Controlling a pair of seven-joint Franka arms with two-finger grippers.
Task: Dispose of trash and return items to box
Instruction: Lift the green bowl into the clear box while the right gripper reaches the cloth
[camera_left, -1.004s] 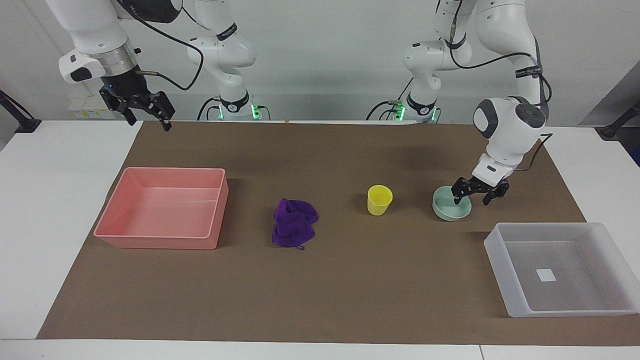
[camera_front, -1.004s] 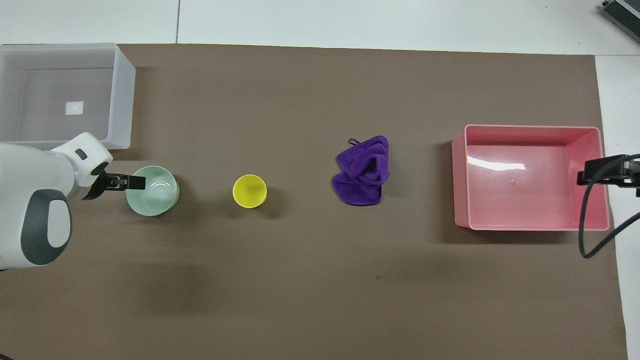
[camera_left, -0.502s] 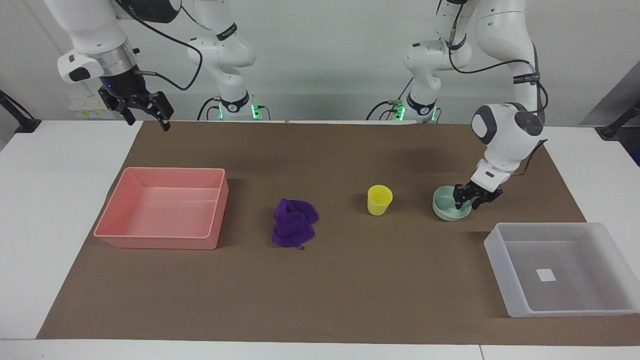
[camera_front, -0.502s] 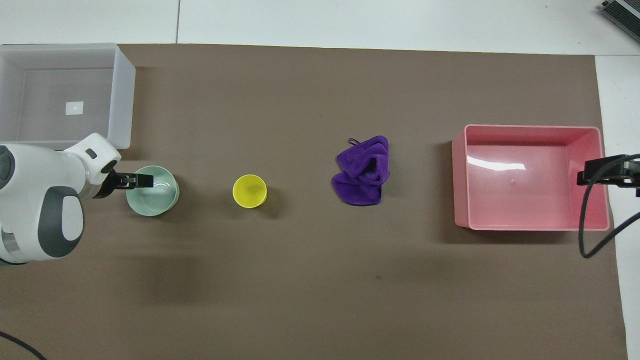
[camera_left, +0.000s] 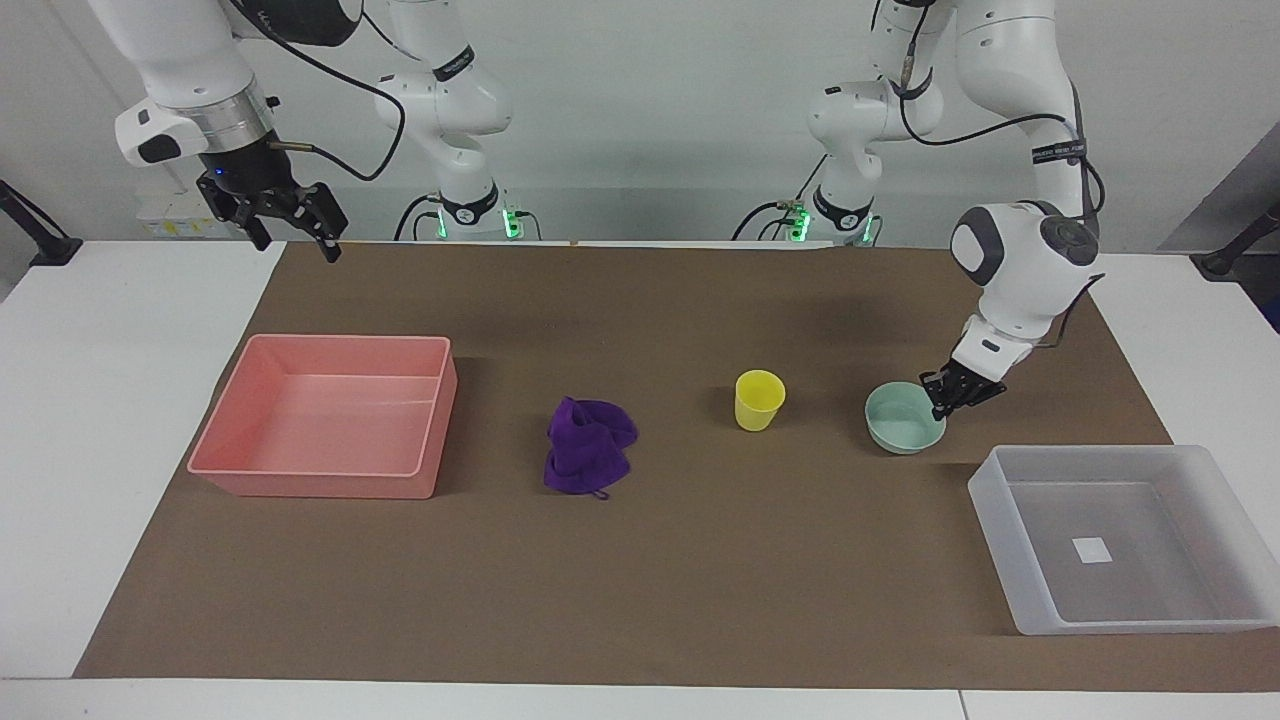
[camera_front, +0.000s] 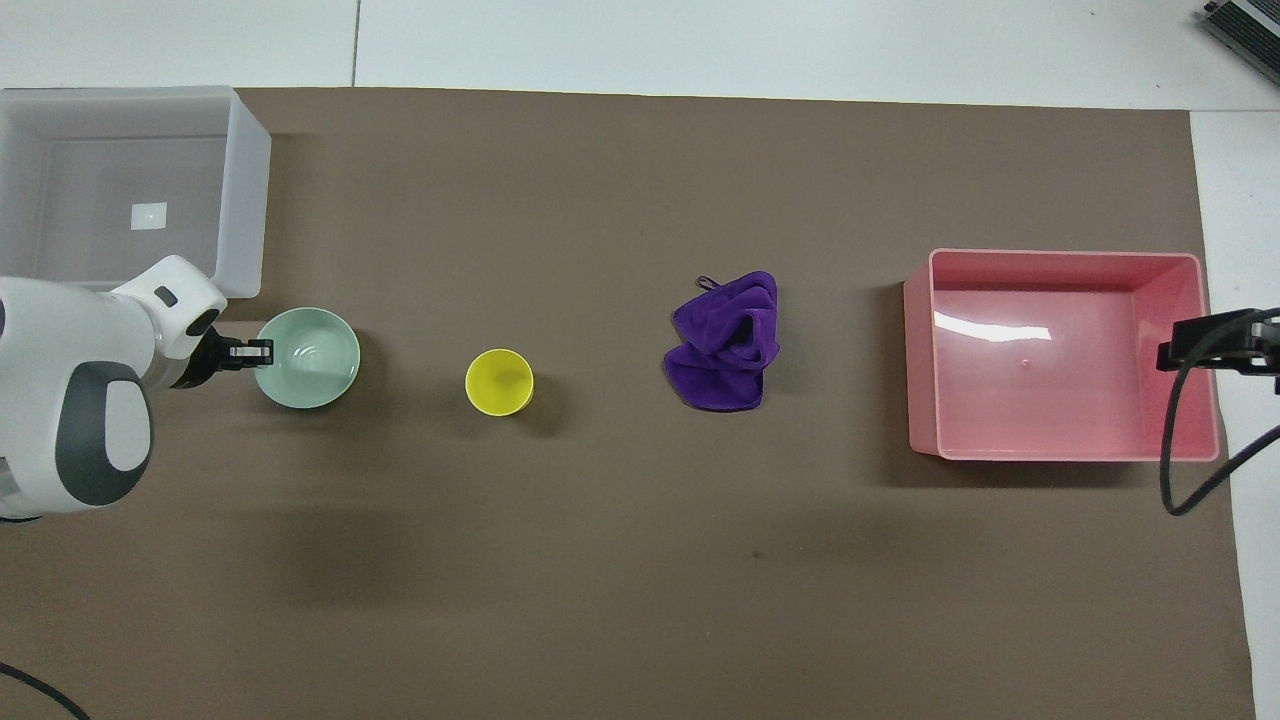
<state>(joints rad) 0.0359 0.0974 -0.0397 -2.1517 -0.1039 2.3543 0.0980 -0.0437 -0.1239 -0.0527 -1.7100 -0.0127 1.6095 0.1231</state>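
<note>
Toward the right arm's end from the yellow cup (camera_left: 759, 399), we have the right gripper (camera_left: 288, 222) waiting in the air, fingers apart, near the pink tray (camera_left: 330, 417); the purple rag (camera_left: 587, 455) lies untouched. Beside the cup, our left gripper (camera_left: 948, 394) pinches the green bowl (camera_left: 903, 417) by its rim. We judge the lift not yet begun; next, carry it to the box (camera_left: 1127, 535).
</note>
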